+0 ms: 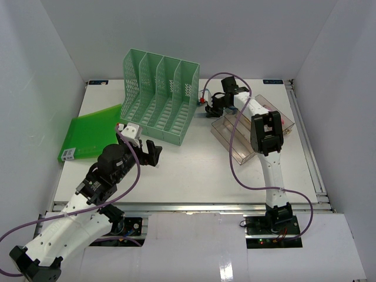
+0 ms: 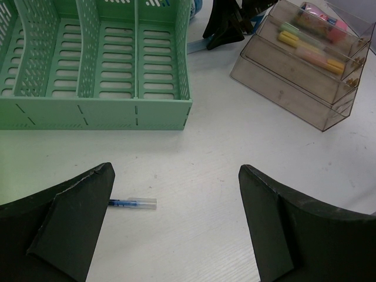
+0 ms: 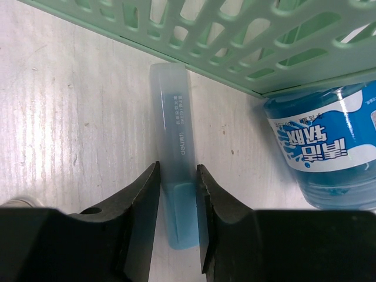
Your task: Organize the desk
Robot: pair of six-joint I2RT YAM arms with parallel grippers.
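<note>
Right gripper point(image 3: 177, 167) squeezes a pale blue tube point(image 3: 173, 117); left gripper point(image 2: 176, 170) has its fingers spread wide.
The white desk point(image 1: 194, 170) lies under everything, with the right gripper at its 1 o'clock and the left at 8 o'clock. The tube's tiny print is too small to read. A blue bottle point(image 3: 329, 147), cut off by the picture's edge, has white foreign letters. One left finger hides the end of a pen point(image 2: 134, 203).

Lab cell (white walls point(image 1: 41, 82) enclose the desk point(image 1: 194, 176)).
</note>
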